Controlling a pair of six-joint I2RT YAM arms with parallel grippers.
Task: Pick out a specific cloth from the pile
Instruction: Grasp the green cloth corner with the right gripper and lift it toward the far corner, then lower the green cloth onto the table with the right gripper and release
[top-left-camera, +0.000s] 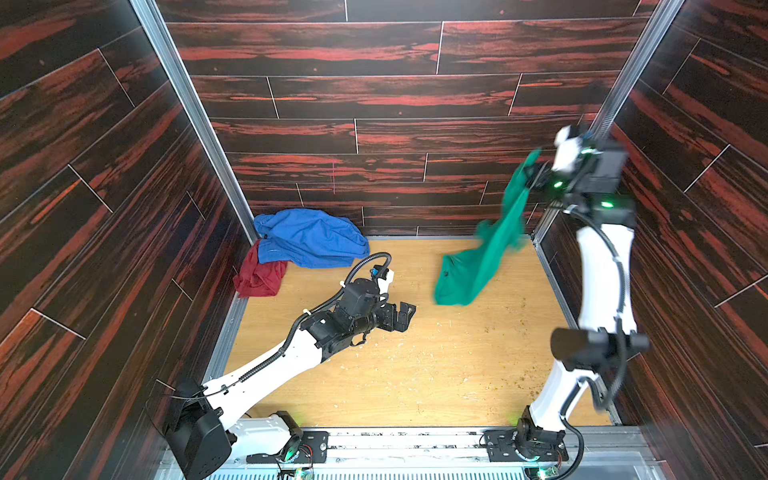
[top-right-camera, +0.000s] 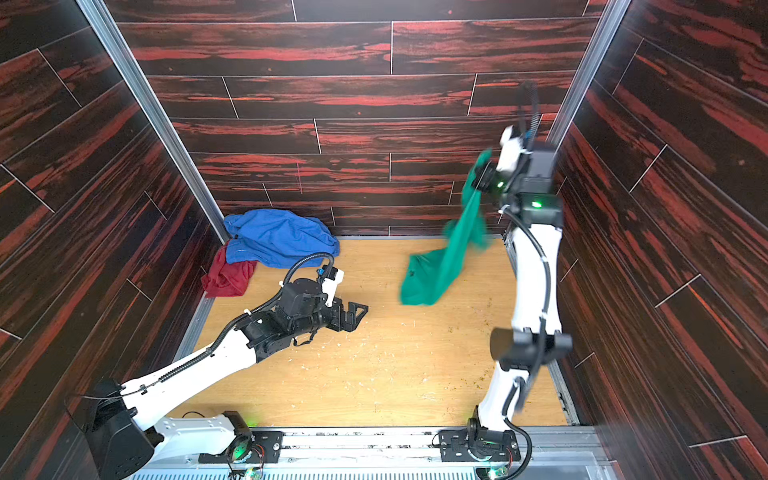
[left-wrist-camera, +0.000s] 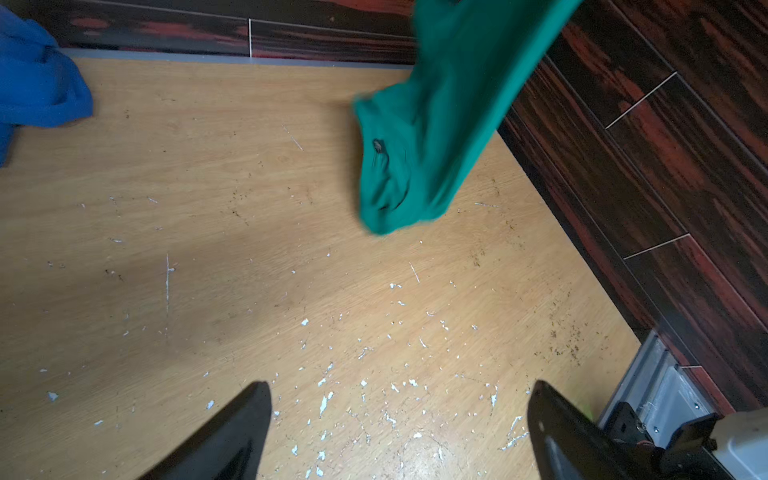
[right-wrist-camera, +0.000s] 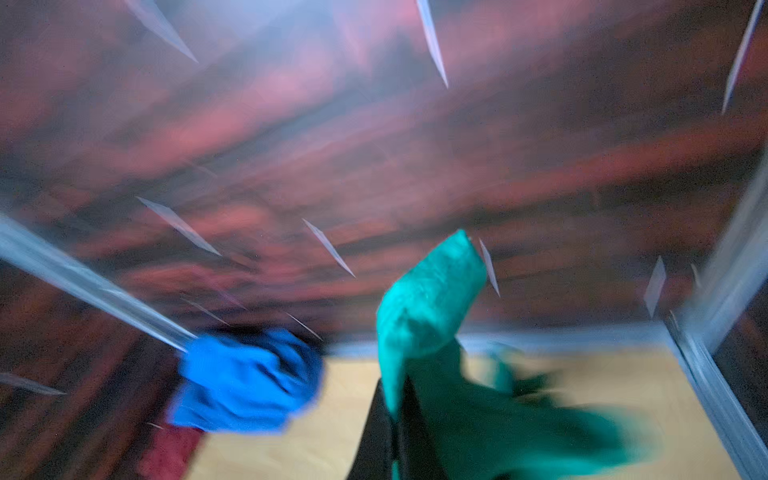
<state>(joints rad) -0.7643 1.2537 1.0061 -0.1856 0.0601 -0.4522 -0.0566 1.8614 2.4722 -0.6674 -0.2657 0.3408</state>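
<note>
The green cloth (top-left-camera: 478, 257) (top-right-camera: 440, 262) hangs in the air at the back right, clear of the pile. My right gripper (top-left-camera: 534, 174) (top-right-camera: 482, 176) is raised high near the right corner post and is shut on its upper end. In the blurred right wrist view the cloth (right-wrist-camera: 432, 299) is pinched between the closed jaws of that gripper (right-wrist-camera: 395, 390). Its lower end (left-wrist-camera: 428, 137) dangles just above the floor. The pile sits in the back left corner: a blue cloth (top-left-camera: 311, 239) over a dark red one (top-left-camera: 259, 276). My left gripper (top-left-camera: 405, 318) (left-wrist-camera: 401, 386) hovers mid-floor, open and empty.
The wooden floor (top-left-camera: 415, 374) is scuffed and flecked with white bits. Dark red-black plank walls (top-left-camera: 374, 104) close in the back and both sides, with metal corner posts (top-left-camera: 195, 112). A metal rail (top-left-camera: 415, 440) with both arm bases runs along the front.
</note>
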